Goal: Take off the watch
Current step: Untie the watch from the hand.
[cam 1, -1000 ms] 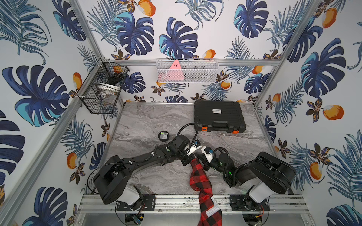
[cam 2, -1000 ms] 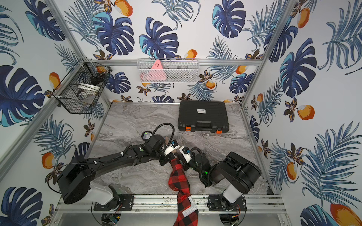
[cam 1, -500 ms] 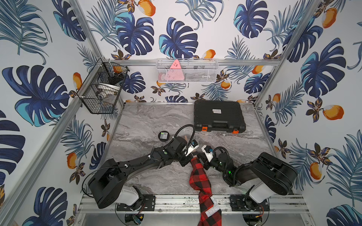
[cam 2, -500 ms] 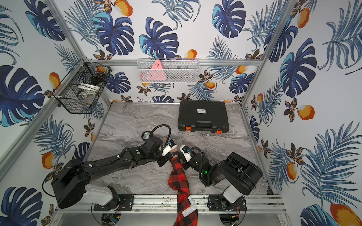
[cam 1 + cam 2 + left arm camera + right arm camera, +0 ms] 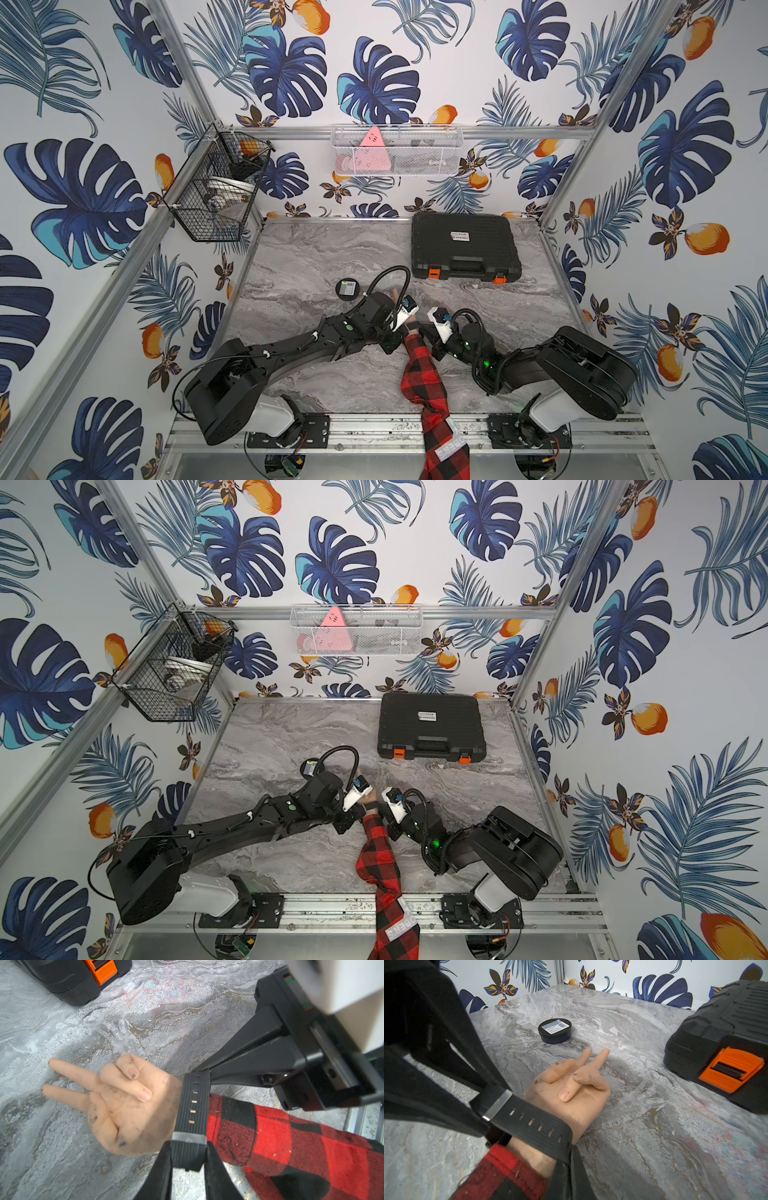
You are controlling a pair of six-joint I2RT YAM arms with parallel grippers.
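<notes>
The watch (image 5: 192,1109) is buckled around the wrist of a dummy hand (image 5: 128,1109), near the middle of the table (image 5: 62,1157) and between the two grippers. Only its strap shows; the dial is out of sight beneath the wrist, as the hand lies palm up.

The left gripper (image 5: 188,1159), reaching in from the left, clamps the strap across its width just beside the grey buckle bar. The right gripper (image 5: 212,1075), reaching in from the right, is fully closed, with its tip touching the strap's free end. Whether it pinches that end cannot be told.

Likely risks: the strap looks fastened, so a pull might drag the whole loose arm across the table instead of freeing the watch. The thin tail could slip from the closed right tip, since it offers little to hold. The left fingers sit close to the sleeve (image 5: 291,1140) and could catch cloth.

The strap is black, finely ribbed and looks rubbery, with a row of small slots showing skin colour through. The hand is smooth, peach-coloured and smudged with dark marks; two fingers point to the far side and the others are curled. The sleeve is soft red-and-black plaid flannel running to the near edge. The table is grey marble-patterned. A round black tin (image 5: 554,1030) lies far left of the hand, and a hard black case (image 5: 465,245) with orange latches sits far right.
</notes>
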